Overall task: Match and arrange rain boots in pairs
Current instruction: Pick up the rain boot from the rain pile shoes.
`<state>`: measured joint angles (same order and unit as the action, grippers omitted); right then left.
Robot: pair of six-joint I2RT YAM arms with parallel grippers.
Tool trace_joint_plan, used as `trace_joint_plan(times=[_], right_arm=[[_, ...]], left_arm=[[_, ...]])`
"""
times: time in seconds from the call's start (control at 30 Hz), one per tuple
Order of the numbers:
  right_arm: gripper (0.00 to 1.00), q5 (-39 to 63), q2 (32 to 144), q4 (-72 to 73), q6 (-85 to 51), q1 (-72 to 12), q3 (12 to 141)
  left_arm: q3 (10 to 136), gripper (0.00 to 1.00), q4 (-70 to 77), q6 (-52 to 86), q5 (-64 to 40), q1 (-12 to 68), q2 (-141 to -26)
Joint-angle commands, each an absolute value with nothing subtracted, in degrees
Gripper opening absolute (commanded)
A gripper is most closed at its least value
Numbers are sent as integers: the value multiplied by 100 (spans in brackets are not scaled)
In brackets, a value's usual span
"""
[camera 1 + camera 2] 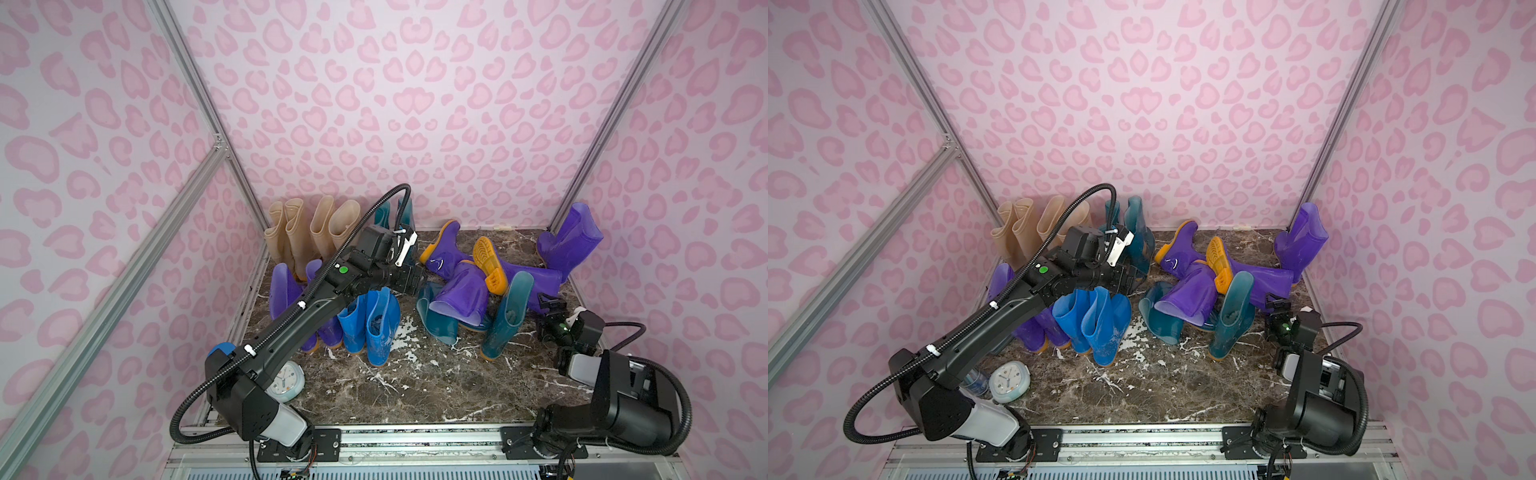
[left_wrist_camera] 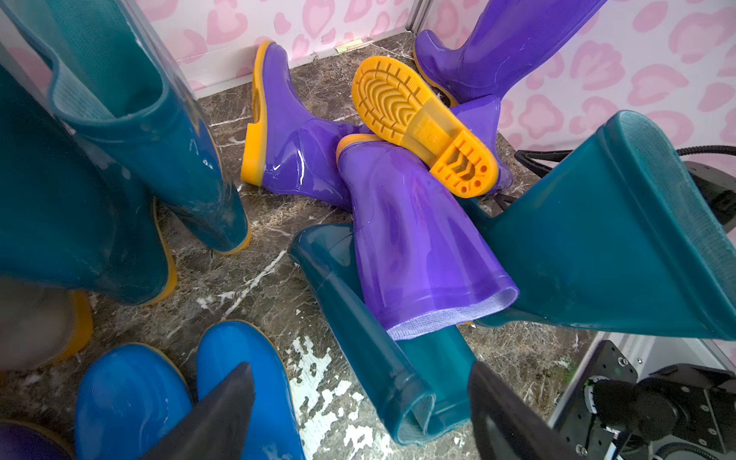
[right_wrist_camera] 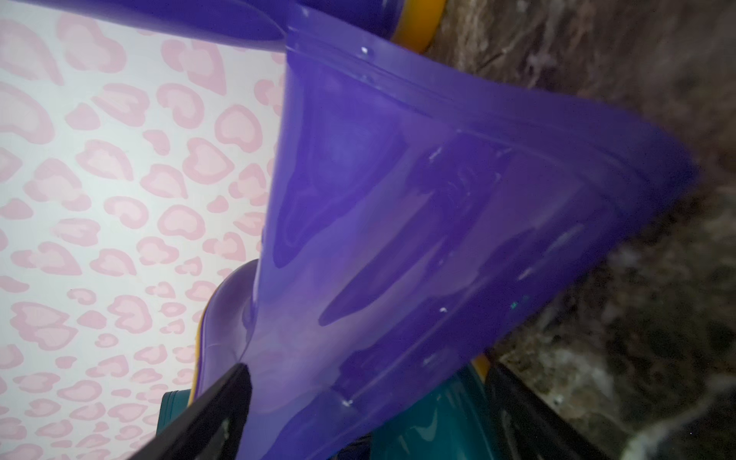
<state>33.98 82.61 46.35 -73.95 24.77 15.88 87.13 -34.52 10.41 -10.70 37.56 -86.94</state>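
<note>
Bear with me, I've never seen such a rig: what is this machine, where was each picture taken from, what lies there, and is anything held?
Two robot arms with two-finger grippers stand at a marble table. Two pictures look down from overhead; two come from wrist cameras. Rubber boots fill it: beige boots and bright blue boots standing, purple boots and teal boots jumbled near the right arm, plus a clock. Nothing looks held: the left gripper is open, the right gripper stands open astride a lying purple boot.
</note>
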Motion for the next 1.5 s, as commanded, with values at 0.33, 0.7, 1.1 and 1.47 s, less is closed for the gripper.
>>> trace_joint_plan(times=[0.33,0.7,1.1,1.47], right_arm=[[9,3438,8618,5286,-7018,2185,2154],[0,1536,6995,2472,-5271,781,3217],[0,967,7714,1931,-3543,-145,5416],[0,786,9306,1564,-2704,-407,8042]], left_arm=[[8684,85,-3298,1047,-1116,3735,-8747],[8675,85,-3269,1081,-1195,3735,-8710],[8701,83,-3246,1133,-1591,3744,-8779],[8701,83,-3268,1091,-1582,3771,-8815]])
